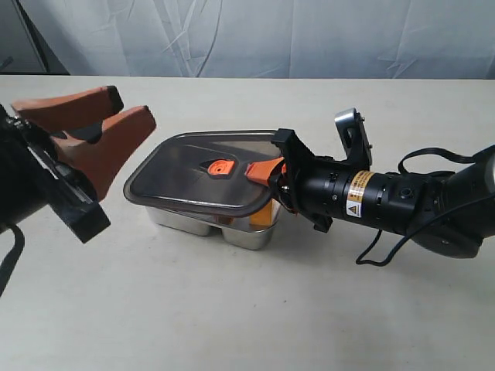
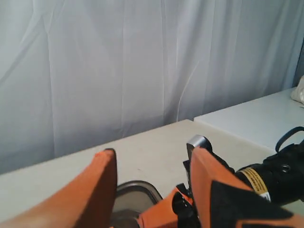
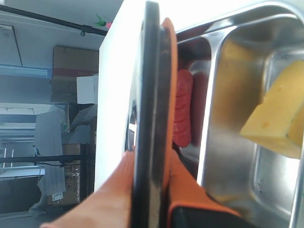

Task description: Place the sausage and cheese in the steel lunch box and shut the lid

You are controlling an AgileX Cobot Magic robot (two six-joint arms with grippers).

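My right pincer (image 1: 261, 171) is pinching the lid (image 1: 178, 179) by its short edge. The two orange fingers (image 3: 190, 192) are sitting narrow, one on top of the dark rim and one under the orange seal. The right wrist view is showing the lid edge-on between them. I am holding the lid over the steel lunch box (image 1: 184, 219), and it is covering most of the box. On my side it is standing a little clear of the steel rim, and I cannot tell whether the far end is resting on the box. The small orange valve (image 1: 219, 166) is facing up in the middle of the lid.

Through that gap I am looking into the box. The sausage (image 3: 183, 109) is lying in the compartment just under the lid's edge. The cheese (image 3: 278, 123) is sitting in the next compartment, with a steel divider (image 3: 209, 114) running between the two.

My left pincer (image 1: 130, 108) is hanging above the table (image 1: 232, 309) just beside the far end of the box. Its fingers are standing wide apart and gripping nothing. A pale curtain (image 1: 271, 39) is hanging behind the table.
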